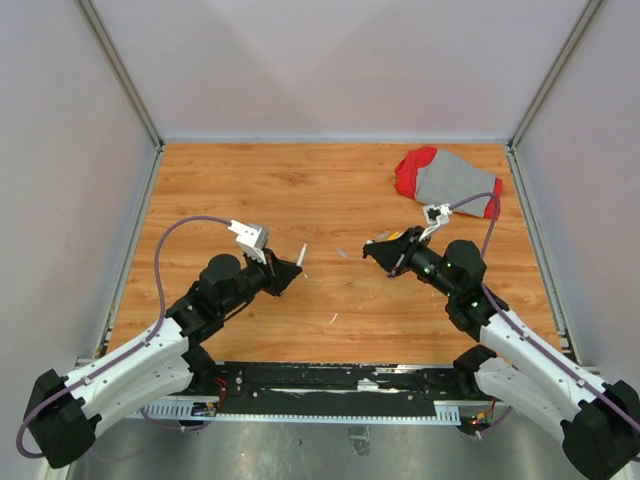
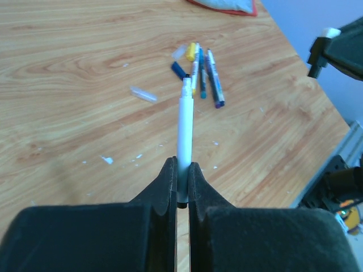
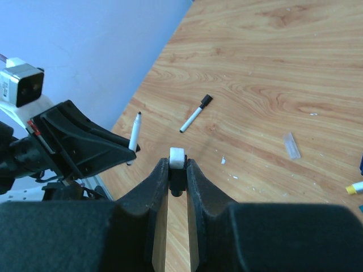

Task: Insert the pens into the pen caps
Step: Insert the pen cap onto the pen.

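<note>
**Both grippers clamped, one pen raised over the table**

**Top external view.** The left gripper (image 1: 291,272) is seen at 9 o'clock from the table's (image 1: 330,190) centre. It is shut on a white pen (image 1: 301,255), which sticks up from the jaws. The right gripper (image 1: 373,250) faces it from 3 o'clock, well apart. What it grips is too small to make out here. One red and grey cloth (image 1: 448,178) lies at 2 o'clock. The other pens cannot be made out in this view.

**Left wrist view.** The jaws are pressed together on the lower barrel of the white pen, whose dark tip points to 12 o'clock, clear of the table. Beyond the tip, a cluster of pens (image 2: 203,72) lies on the wood. At least four are counted, but they overlap and the exact number is uncertain. One loose blue cap (image 2: 178,70) lies touching the cluster at its 9 o'clock. One clear sleeve (image 2: 143,94) lies apart, further toward 9 o'clock. The right gripper is cut off at 2 o'clock.

**Right wrist view.** The jaws are clamped on a short white-topped piece (image 3: 177,156), dark lower down. Whether it is a cap cannot be told. One black-ended pen (image 3: 194,117) lies on the table at 12 o'clock. The left gripper, at 9 o'clock, holds its pen upright. Blue and yellow ends are cut off at 3 o'clock.
</note>
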